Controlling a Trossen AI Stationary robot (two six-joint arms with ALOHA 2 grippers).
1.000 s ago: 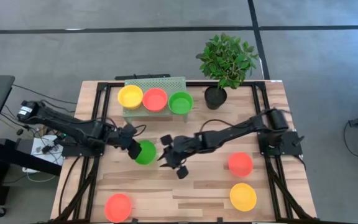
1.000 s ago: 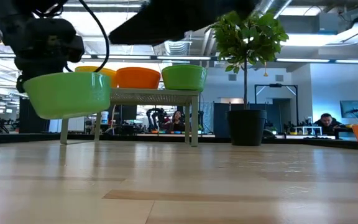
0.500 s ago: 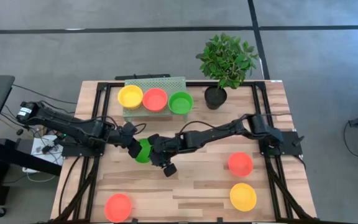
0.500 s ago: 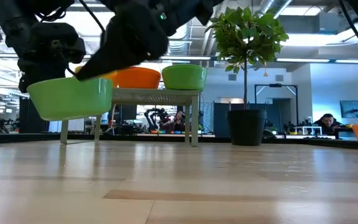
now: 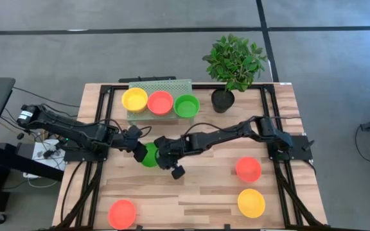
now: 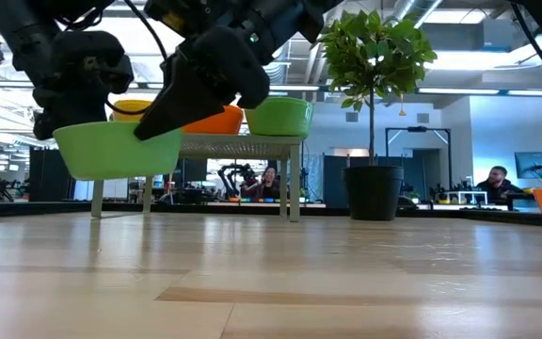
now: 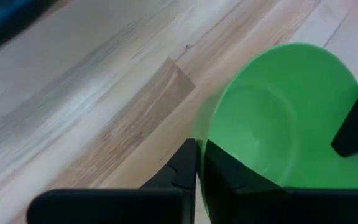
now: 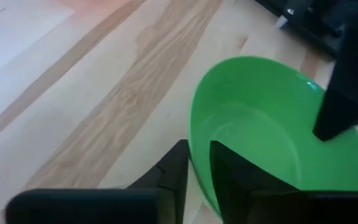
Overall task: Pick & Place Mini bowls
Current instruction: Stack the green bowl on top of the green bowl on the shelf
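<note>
A green mini bowl (image 5: 149,154) hangs above the table's middle left, clear of the wood in the low view (image 6: 119,151). My left gripper (image 5: 140,151) is shut on its left side and my right gripper (image 5: 158,156) is closing on its right side. On the pale green rack (image 5: 172,83) at the far edge rest a yellow bowl (image 5: 134,99), a red bowl (image 5: 160,102) and a green bowl (image 5: 186,105). On the table lie a red bowl (image 5: 248,169), a yellow bowl (image 5: 251,203) and a red bowl (image 5: 122,213). My left gripper (image 7: 199,149) has the bowl's rim (image 7: 202,127) on the side toward the table's left, one finger inside the bowl and one outside. It comes slanting down from the left. The bowl is lifted clear, mouth up. My right gripper (image 8: 197,152) is closing on the rim (image 8: 194,134) on the opposite side, one finger (image 8: 229,171) inside the bowl and one finger (image 8: 176,165) outside. It comes slanting down from the table's right.
A potted plant (image 5: 233,64) in a black pot (image 5: 222,100) stands at the far edge, right of the rack. Bare wood lies near the front edge between the red and yellow bowls. Black frame rails run along the table's left and right sides.
My right gripper has travelled toward the table's left and slightly down to the green bowl held by my left gripper. Its partly open fingers are closing on the bowl's right rim. The bowl has stayed aloft in about the same place.
</note>
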